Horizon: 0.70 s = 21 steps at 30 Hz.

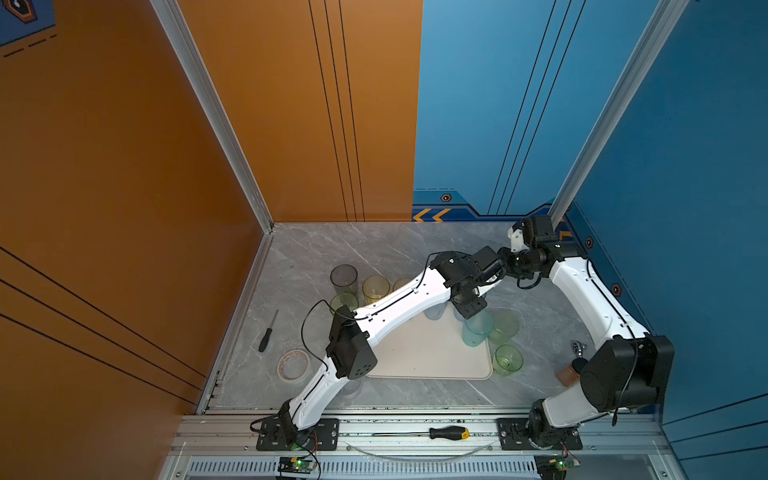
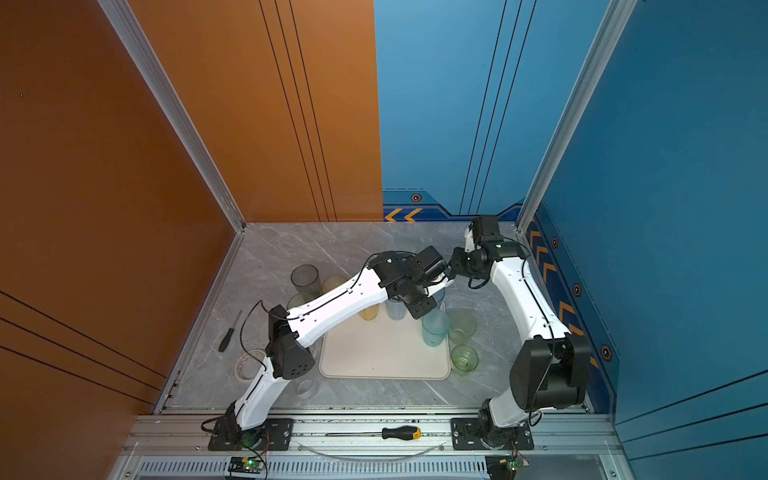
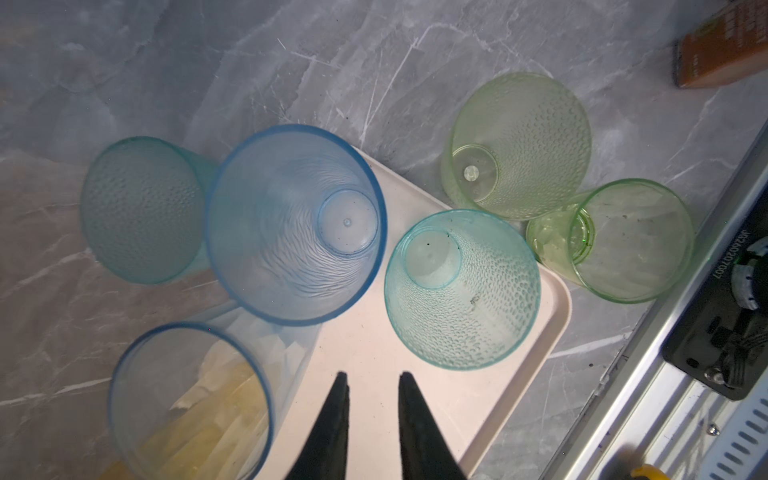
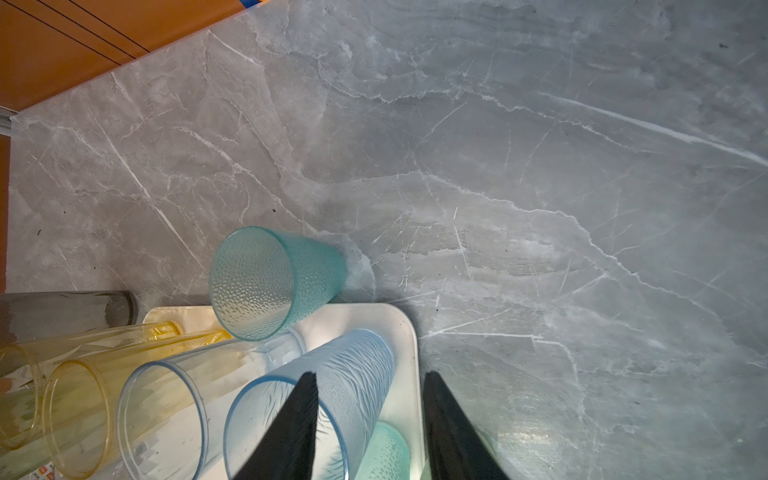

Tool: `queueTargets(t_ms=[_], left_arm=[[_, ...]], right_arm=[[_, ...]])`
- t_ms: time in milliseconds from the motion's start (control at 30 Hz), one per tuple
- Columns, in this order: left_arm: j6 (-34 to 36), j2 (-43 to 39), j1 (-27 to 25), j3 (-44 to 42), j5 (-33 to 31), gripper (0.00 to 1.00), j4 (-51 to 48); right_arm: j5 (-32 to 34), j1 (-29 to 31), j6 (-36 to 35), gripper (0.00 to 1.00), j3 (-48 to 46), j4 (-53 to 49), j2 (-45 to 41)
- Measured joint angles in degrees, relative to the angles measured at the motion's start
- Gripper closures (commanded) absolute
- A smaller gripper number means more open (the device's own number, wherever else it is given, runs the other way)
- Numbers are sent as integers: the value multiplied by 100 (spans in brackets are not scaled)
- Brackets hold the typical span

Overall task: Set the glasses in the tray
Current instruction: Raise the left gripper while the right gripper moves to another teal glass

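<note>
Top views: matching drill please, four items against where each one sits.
1 tall smoky grey translucent tumbler
2 teal dimpled plastic tumbler
3 short green clear tumbler
4 black-and-yellow-handled screwdriver

A on the front aluminium rail
B inside the cream rectangular tray, by its right edge
C on the marble table, right of the tray
D on the table, beyond the tray's far left

Pairs: 1-D, 2-B, 3-C, 4-A
</note>
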Motion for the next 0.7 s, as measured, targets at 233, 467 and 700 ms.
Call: queueTargets(t_ms=[233, 467, 700], left_arm=[[-164, -656, 197, -87, -240, 78, 367], [-232, -1611, 640, -979, -629, 77, 778], [-562, -3222, 1523, -2975, -737, 73, 1703]], right_arm=[[2, 0, -4, 59, 4, -4, 0], [4, 2, -68, 59, 247, -9, 24], [13, 101, -72, 59, 413, -26, 192]])
